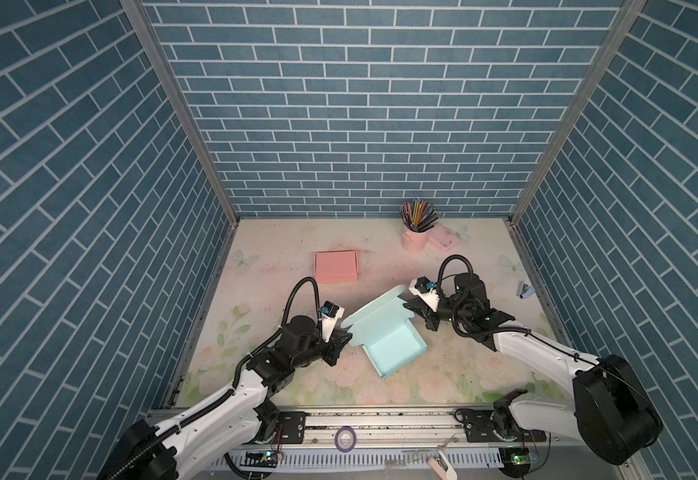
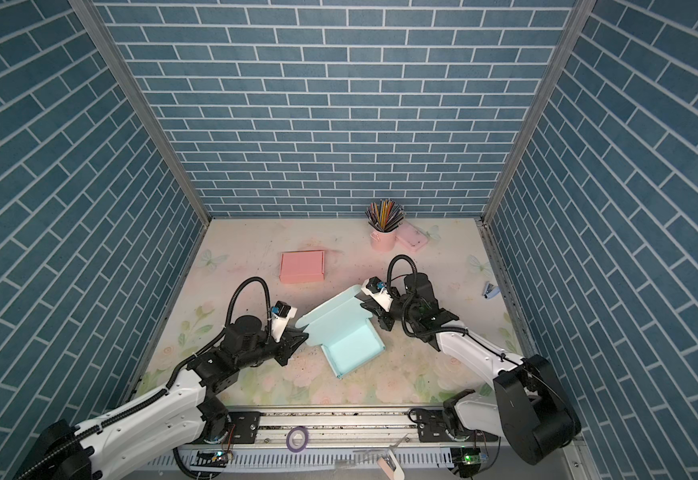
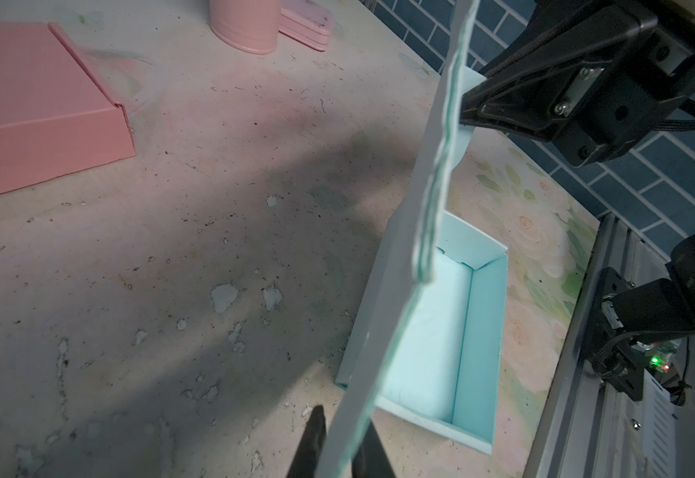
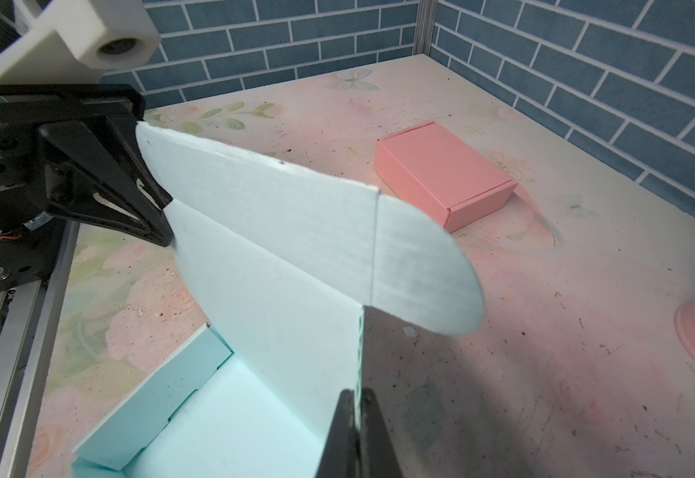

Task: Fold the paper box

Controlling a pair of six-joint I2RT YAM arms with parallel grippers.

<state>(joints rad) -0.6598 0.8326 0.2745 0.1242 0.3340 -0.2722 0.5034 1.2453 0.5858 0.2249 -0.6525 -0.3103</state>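
Floral worktop (image 1: 280,249), blue brick walls (image 1: 339,124); closed pink box (image 1: 336,267) toward 11 o'clock. Next, left tool (image 1: 349,334) closing on raised lid (image 1: 374,309) of the blue box (image 1: 397,349), at its 9 o'clock end. Box mid-worktop, tray open, lid upright. Then right tool (image 1: 408,308) closed on the lid's 1 o'clock end.

Lighting even from overhead; pictures serviceable.
Top views sharp, brick walls (image 1: 68,166) bowed toward the edges. Wrist views dimmer: broad soft shadows on the table (image 3: 172,289), paper box (image 3: 395,256) edge blurred near the lens.
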